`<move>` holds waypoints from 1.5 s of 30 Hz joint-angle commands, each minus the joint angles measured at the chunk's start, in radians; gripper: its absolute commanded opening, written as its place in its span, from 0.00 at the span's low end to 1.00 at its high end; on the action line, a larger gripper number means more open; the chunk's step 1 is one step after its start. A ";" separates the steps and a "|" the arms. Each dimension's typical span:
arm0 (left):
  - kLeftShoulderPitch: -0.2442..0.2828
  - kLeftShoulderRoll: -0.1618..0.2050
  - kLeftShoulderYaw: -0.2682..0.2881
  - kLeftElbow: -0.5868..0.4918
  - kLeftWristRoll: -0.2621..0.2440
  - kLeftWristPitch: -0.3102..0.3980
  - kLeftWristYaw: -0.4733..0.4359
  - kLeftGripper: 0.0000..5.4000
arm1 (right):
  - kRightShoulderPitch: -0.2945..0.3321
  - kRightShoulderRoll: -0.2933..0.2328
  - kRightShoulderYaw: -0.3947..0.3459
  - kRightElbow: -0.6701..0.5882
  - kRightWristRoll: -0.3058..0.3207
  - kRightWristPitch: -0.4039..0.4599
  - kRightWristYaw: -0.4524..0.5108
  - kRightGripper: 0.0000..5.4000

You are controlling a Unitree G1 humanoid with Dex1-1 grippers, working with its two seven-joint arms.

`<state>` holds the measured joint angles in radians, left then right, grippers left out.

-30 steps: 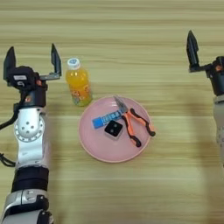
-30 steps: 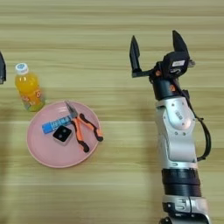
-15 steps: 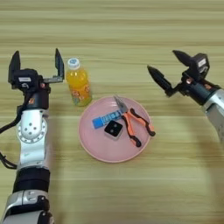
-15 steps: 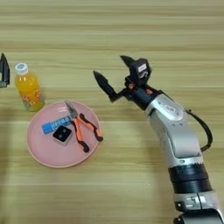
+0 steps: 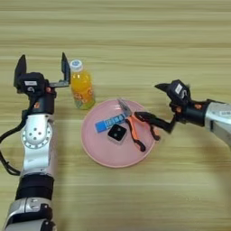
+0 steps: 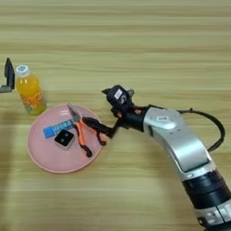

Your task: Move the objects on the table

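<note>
A small bottle of orange drink (image 5: 81,88) with a white cap stands upright on the table (image 5: 135,27), just past the upper left rim of a pink plate (image 5: 101,155). The orange-and-black pliers (image 5: 134,127) lie on the plate's right half. My right gripper (image 5: 148,101) is open at the plate's right rim. Its lower finger reaches over the pliers' handles and its upper finger points away from them. My left gripper (image 5: 42,70) stands open, fingers up, left of the bottle. Its right finger is close beside the cap.
A blue flat piece (image 5: 110,122) and a small black square block (image 5: 117,133) also lie on the pink plate, left of the pliers. My right arm (image 6: 180,144) crosses the table from the lower right.
My right gripper has swung in from the far right and come down to the plate's right rim, over the pliers' handles. The left gripper has shifted slightly right, toward the bottle.
</note>
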<state>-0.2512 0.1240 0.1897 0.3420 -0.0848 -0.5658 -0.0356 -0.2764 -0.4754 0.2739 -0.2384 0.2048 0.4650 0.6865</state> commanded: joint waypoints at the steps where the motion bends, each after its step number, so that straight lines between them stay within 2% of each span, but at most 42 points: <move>1: 0.003 -0.005 -0.005 -0.008 0.006 0.012 0.007 1.00 | 0.022 -0.048 0.052 -0.024 -0.088 -0.045 0.014 1.00; 7: 0.003 -0.003 -0.003 -0.006 0.005 0.009 0.009 1.00 | 0.039 -0.066 0.110 -0.020 -0.179 -0.082 0.022 1.00; 13: 0.004 -0.004 -0.002 -0.007 0.004 0.006 0.011 1.00 | 0.030 -0.020 0.126 0.019 -0.210 -0.087 0.007 1.00; 20: 0.005 -0.003 -0.001 -0.008 0.001 0.006 0.010 1.00 | 0.006 0.052 0.138 0.082 -0.242 -0.068 -0.029 0.85; 24: 0.006 -0.003 -0.002 -0.010 0.001 0.006 0.009 1.00 | -0.006 0.070 0.141 0.120 -0.273 -0.087 -0.050 0.78; 30: 0.007 -0.003 -0.002 -0.012 0.001 0.007 0.009 1.00 | -0.001 0.078 0.153 0.141 -0.303 -0.099 -0.055 0.64; 36: 0.007 -0.003 -0.002 -0.014 -0.001 0.008 0.008 1.00 | -0.002 0.060 0.176 0.155 -0.360 -0.141 -0.048 0.51; 45: 0.006 -0.003 -0.003 -0.014 -0.001 0.008 0.007 1.00 | 0.003 0.057 0.180 0.160 -0.391 -0.167 -0.032 0.33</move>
<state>-0.2495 0.1237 0.1892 0.3375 -0.0861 -0.5641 -0.0297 -0.2675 -0.4113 0.4551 -0.0829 -0.1770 0.3110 0.6457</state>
